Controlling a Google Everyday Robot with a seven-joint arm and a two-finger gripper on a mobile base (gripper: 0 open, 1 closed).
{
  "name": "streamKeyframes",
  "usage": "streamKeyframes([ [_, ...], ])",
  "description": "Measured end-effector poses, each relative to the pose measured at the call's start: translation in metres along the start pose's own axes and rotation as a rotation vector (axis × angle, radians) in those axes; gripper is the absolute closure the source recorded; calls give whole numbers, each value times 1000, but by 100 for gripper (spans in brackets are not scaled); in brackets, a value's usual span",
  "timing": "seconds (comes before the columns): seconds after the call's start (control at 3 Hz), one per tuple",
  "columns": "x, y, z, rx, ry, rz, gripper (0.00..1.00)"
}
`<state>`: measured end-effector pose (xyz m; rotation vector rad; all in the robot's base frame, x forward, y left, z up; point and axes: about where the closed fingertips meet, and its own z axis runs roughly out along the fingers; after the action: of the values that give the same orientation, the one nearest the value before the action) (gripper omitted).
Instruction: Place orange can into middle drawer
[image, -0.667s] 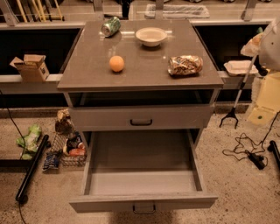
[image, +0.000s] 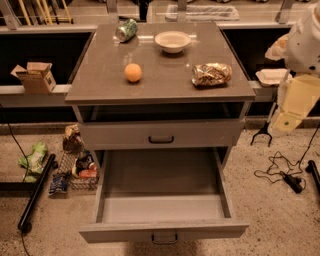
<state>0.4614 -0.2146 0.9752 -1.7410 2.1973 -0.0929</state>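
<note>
Right of the cabinet (image: 165, 85) hangs the claw (image: 284, 121), state unclear, apart from the orange can (image: 211, 74).

Single view (high, near) facing the cabinet (image: 100, 85) front; hand (image: 286, 118) far right.

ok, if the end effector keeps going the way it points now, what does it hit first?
Probably bare floor. The end effector hangs right of the cabinet, pointing down, so its line lands beside the open middle drawer, nowhere near the orange can on top. Depth is unclear.
</note>
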Motion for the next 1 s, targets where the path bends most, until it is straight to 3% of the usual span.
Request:
streamKeyframes([
  [0.67, -18, -88, 55, -64, -126, -23, 0],
  [1.0, -21, -134, 90, -73, -208, 16, 0],
])
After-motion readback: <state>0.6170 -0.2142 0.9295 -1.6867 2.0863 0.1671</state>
